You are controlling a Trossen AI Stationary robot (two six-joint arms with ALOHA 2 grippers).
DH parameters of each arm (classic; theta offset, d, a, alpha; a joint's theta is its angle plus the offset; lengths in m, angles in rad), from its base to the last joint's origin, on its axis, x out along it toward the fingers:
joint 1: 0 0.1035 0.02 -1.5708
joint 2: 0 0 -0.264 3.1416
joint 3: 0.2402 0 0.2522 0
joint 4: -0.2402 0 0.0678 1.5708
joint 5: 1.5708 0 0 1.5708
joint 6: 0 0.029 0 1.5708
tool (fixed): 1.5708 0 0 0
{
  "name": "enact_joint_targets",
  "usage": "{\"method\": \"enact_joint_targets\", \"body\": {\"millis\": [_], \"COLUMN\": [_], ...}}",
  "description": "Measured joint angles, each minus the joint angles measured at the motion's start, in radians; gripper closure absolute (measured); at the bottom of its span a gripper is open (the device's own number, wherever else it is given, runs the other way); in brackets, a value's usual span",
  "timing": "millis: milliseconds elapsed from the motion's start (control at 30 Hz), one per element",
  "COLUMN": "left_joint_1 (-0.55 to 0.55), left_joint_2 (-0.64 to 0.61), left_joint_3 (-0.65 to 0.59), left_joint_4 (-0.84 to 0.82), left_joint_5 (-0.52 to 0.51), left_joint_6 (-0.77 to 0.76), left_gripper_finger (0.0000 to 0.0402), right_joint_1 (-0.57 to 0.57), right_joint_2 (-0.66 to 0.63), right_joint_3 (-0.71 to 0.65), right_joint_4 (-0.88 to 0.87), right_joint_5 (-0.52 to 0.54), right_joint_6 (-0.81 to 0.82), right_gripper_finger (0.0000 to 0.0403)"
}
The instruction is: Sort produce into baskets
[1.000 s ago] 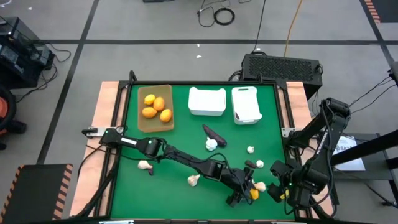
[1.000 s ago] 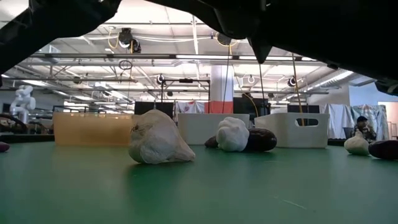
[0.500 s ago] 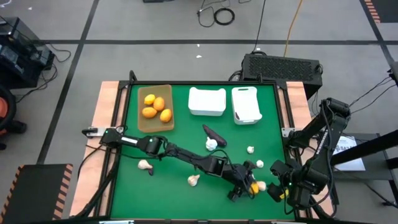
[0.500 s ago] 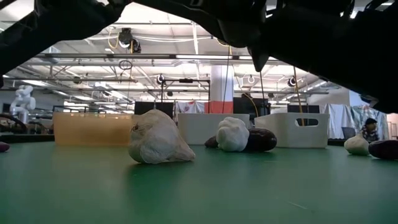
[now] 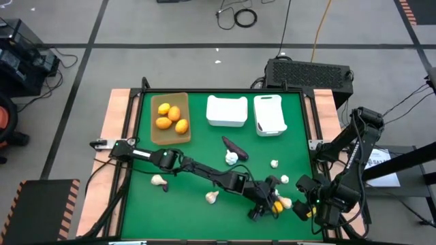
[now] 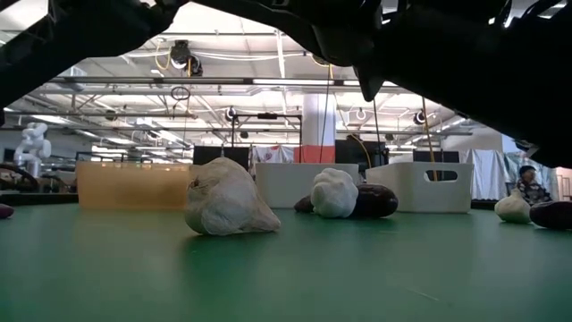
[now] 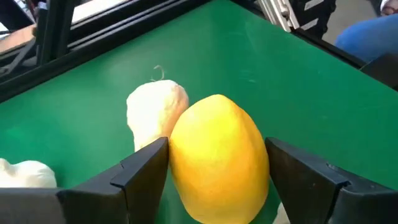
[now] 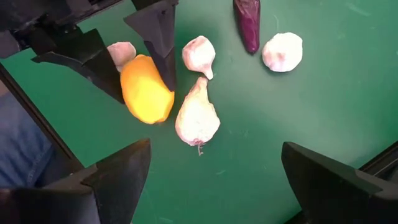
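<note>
The green table [image 5: 204, 167] carries everything; the tan-brown tray [image 5: 154, 133] sits at its far left corner and serves as the landmark here. Four orange-yellow fruits [image 5: 163, 123] lie inside that tray. Beside the tray stands a white bin [image 5: 226, 120], and beyond that a second white bin [image 5: 270, 127].

The left arm reaches diagonally away from the tray toward the table's near right corner. There the left gripper [image 7: 217, 171] has its two fingers pressed against the sides of a yellow fruit [image 7: 219, 155]. A garlic bulb [image 7: 154, 115] touches that fruit.

The right gripper [image 8: 211, 186] waits at the same near right corner, fingers spread wide, nothing between them.

Between the tray and the left gripper lie a dark purple eggplant [image 5: 235, 147], with a garlic bulb [image 5: 231, 158] against it. Another bulb [image 6: 228, 201] lies nearer the table's front edge.
</note>
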Motion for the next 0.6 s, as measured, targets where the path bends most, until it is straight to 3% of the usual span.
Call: {"method": "enact_joint_targets", "body": {"millis": [133,400,600], "left_joint_1": [0.000,0.000,-0.003], "left_joint_2": [0.000,0.000,-0.017], "left_joint_3": [0.000,0.000,0.000], "left_joint_4": [0.000,0.001,-0.022], "left_joint_5": [-0.014,-0.019,-0.019], "left_joint_6": [0.000,-0.001,-0.027], "left_gripper_finger": [0.0136,0.0184,0.0189], "right_joint_1": [0.000,0.000,0.000], "right_joint_2": [0.000,0.000,0.000], "right_joint_3": [0.000,0.000,0.000], "right_joint_4": [-0.006,-0.006,-0.006], "right_joint_5": [0.000,0.000,0.000], "right_joint_6": [-0.002,-0.004,-0.003], "right_gripper_finger": [0.0051,0.0051,0.0051]}}
